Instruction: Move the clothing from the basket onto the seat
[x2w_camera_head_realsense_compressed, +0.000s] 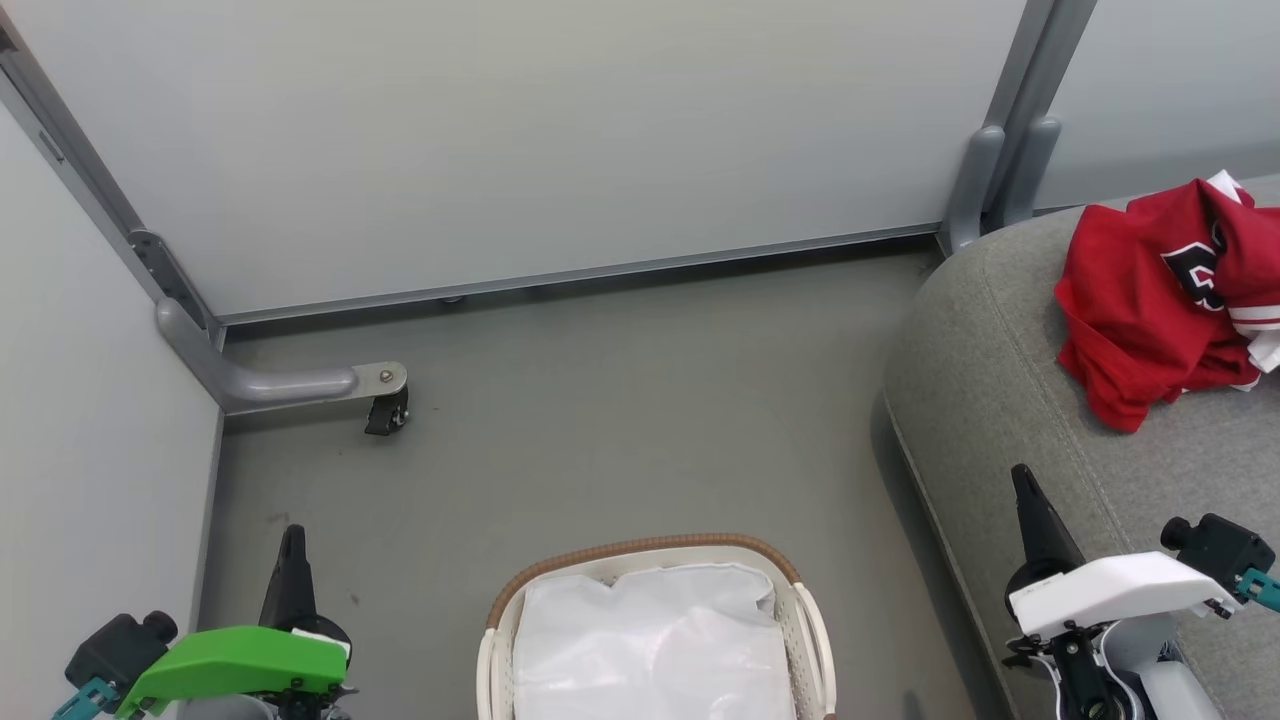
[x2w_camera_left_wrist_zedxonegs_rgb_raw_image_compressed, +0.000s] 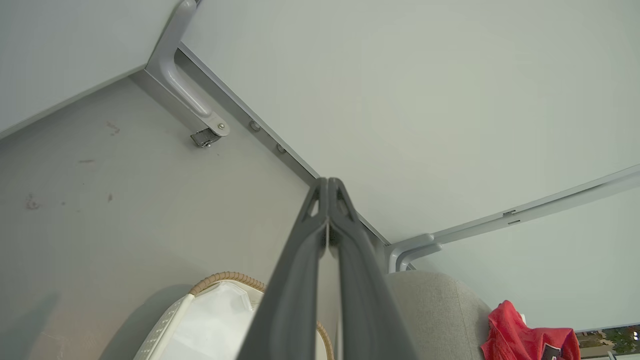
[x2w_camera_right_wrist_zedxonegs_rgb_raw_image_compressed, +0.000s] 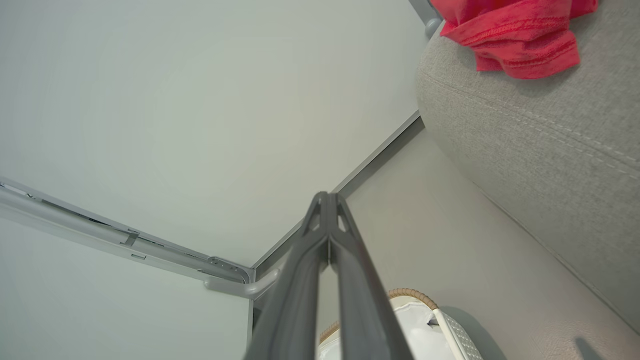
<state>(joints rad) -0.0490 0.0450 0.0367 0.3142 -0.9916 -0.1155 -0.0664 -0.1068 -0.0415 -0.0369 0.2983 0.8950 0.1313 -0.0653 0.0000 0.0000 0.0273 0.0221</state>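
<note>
- Left end effector (x2w_camera_head_realsense_compressed: 292, 548) and right end effector (x2w_camera_head_realsense_compressed: 1028, 497): both clenched, empty.
- Basket (x2w_camera_head_realsense_compressed: 640, 546) between them, white liner (x2w_camera_head_realsense_compressed: 650, 640) inside.
- Open floor (x2w_camera_head_realsense_compressed: 620, 420) beyond its rim to the wall (x2w_camera_head_realsense_compressed: 560, 130).
- Clothing (x2w_camera_head_realsense_compressed: 1150, 290) heaped on seat (x2w_camera_head_realsense_compressed: 990, 400), back from its edge.
</note>
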